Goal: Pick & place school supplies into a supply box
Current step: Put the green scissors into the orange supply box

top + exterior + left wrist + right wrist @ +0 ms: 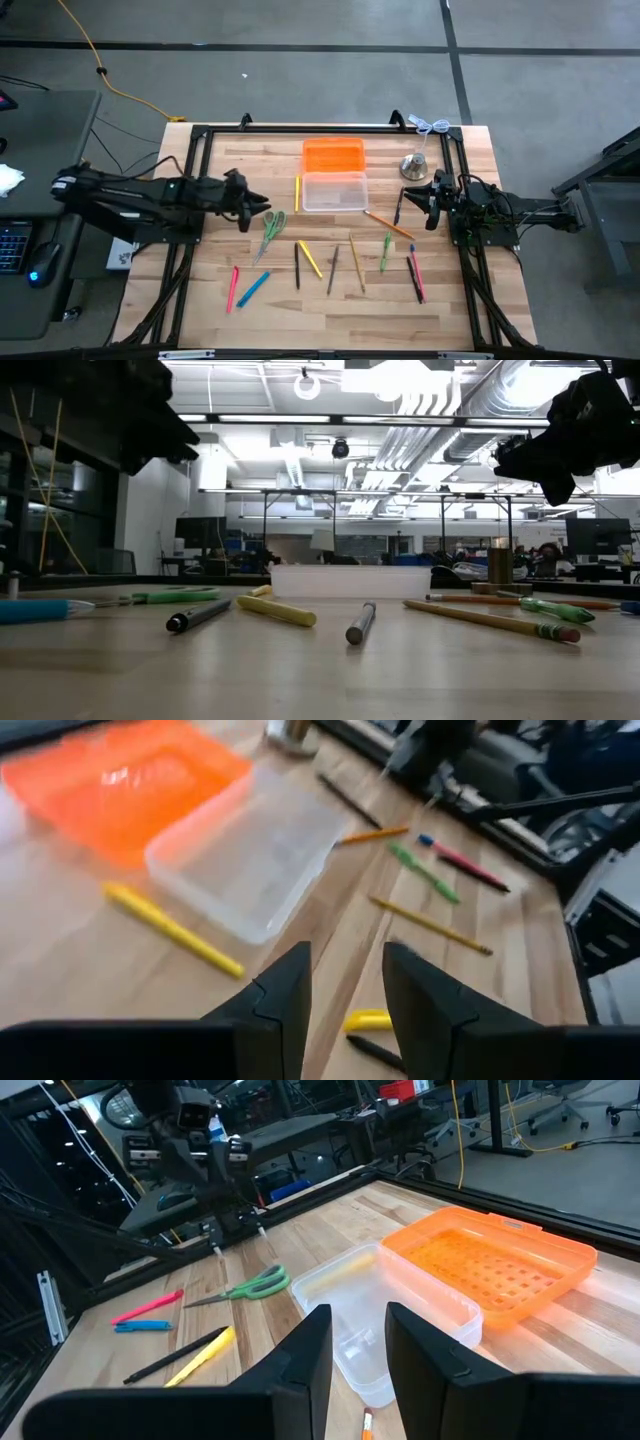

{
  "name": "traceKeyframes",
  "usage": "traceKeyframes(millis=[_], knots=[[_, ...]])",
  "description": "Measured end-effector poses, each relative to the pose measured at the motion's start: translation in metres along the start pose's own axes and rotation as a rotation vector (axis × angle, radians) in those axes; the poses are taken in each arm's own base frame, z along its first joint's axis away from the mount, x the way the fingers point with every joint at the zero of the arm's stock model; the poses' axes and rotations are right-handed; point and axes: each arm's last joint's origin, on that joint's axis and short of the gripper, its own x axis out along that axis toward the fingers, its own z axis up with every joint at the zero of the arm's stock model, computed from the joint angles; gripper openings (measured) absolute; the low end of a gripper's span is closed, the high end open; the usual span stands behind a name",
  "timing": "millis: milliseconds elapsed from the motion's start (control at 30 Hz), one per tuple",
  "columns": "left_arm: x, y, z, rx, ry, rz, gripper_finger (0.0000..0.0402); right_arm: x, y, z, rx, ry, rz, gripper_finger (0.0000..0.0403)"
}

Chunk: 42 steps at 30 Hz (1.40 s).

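The clear supply box point(334, 192) stands empty at the table's far middle, its bottom on the wood; it also shows as the supply box point(250, 860) in my left wrist view. School supplies lie flat around it: a yellow marker point(297, 193), green-handled scissors point(272, 225), an orange pencil point(388, 224), a green marker point(386, 250), and pink point(233, 287) and blue point(253, 288) pens. My left gripper point(258, 205) point(345, 955) hovers open left of the box, above the scissors. My right gripper point(425, 195) point(358, 1315) hovers open right of the box.
A bright orange rectangular piece point(333, 155) lies just beyond the box. A silver metal object stands at the far right, close to my right gripper. A black frame point(200, 135) borders the table. More pens and pencils point(330, 268) lie across the near middle.
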Motion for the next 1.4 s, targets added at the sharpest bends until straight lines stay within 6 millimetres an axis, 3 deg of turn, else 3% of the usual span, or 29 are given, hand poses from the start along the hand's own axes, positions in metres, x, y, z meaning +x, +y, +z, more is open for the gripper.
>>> traceKeyframes(millis=[400,833,1067,1400], knots=[[0.030,-0.017,0.008,-0.210,0.278,0.136,0.0156,0.000,0.000,0.000,0.000,0.000,0.000,0.0074],[0.060,-0.028,0.012,-0.281,0.308,0.198,0.0156,0.000,0.000,0.000,0.001,-0.003,0.002,0.0074],[0.060,-0.027,0.011,-0.306,0.316,0.214,0.0156,0.000,0.000,0.000,0.000,0.000,0.001,0.0074],[0.052,-0.017,-0.002,-0.480,0.405,0.396,0.0156,0.000,0.000,0.000,0.000,0.000,0.000,0.0074]])
